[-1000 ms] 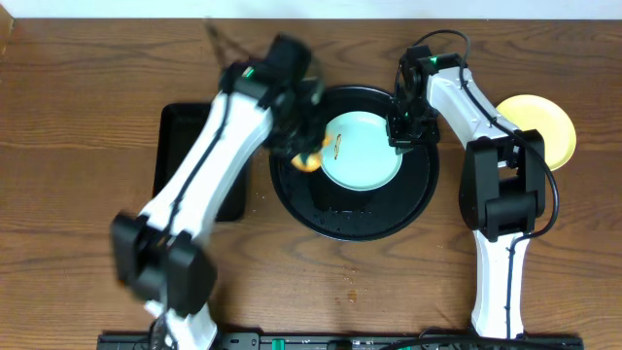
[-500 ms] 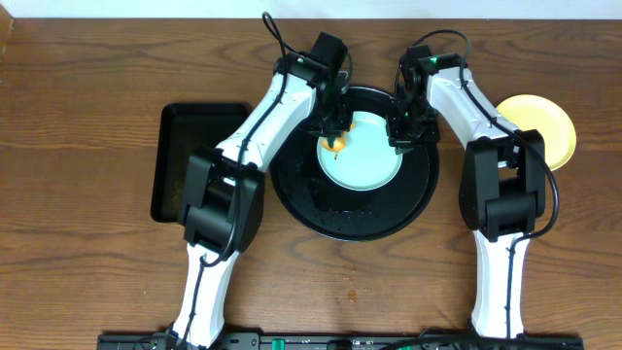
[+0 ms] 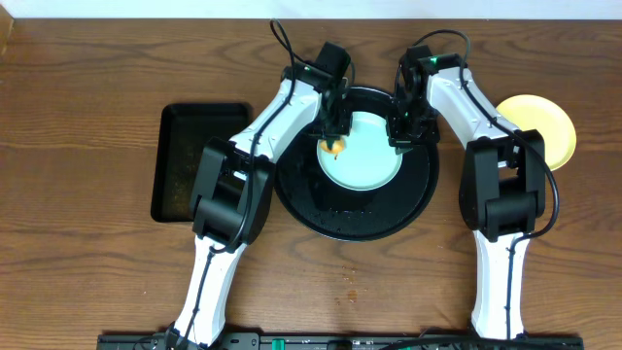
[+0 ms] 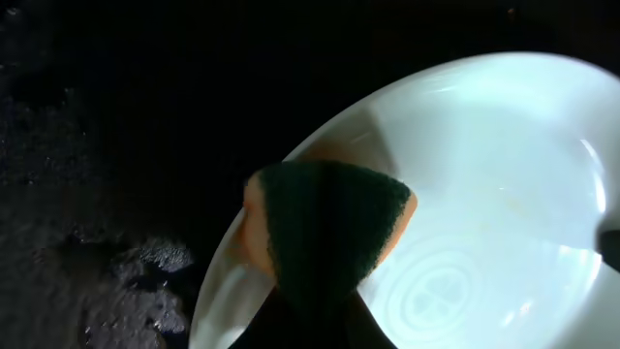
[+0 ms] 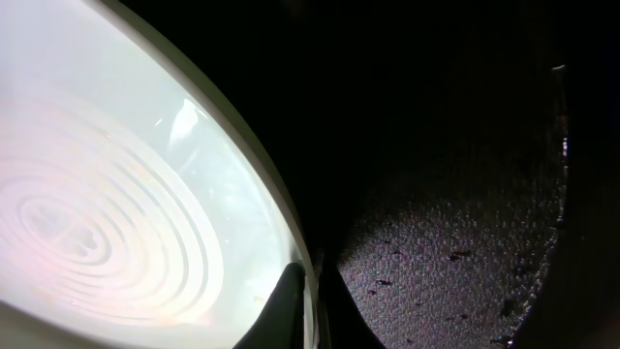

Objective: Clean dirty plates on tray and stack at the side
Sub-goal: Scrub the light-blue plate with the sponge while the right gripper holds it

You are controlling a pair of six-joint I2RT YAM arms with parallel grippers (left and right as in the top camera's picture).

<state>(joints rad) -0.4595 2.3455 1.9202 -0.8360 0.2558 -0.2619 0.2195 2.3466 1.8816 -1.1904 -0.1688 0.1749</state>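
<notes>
A pale mint-blue plate [image 3: 364, 153] lies in the round black tray [image 3: 350, 229]. My left gripper [image 3: 333, 134] is shut on a sponge [image 3: 335, 148], which presses on the plate's left rim. The left wrist view shows the sponge [image 4: 329, 218] with a green scouring face and orange body against the plate [image 4: 494, 194]. My right gripper [image 3: 402, 138] is shut on the plate's right rim. In the right wrist view the dark fingers [image 5: 287, 296] pinch the edge of the plate [image 5: 116, 194] above the speckled tray floor [image 5: 455, 252]. A pale yellow plate [image 3: 544, 124] rests on the bare wood at the right.
A narrower black rectangular tray [image 3: 180, 165] sits left of the round tray. A few small crumbs [image 3: 350, 288] lie on the wooden tabletop in front of the round tray. Both arms reach inward over the round tray.
My left arm swung in from the left with the sponge and set it on the plate's left rim. The right gripper kept its hold on the plate's right rim.
</notes>
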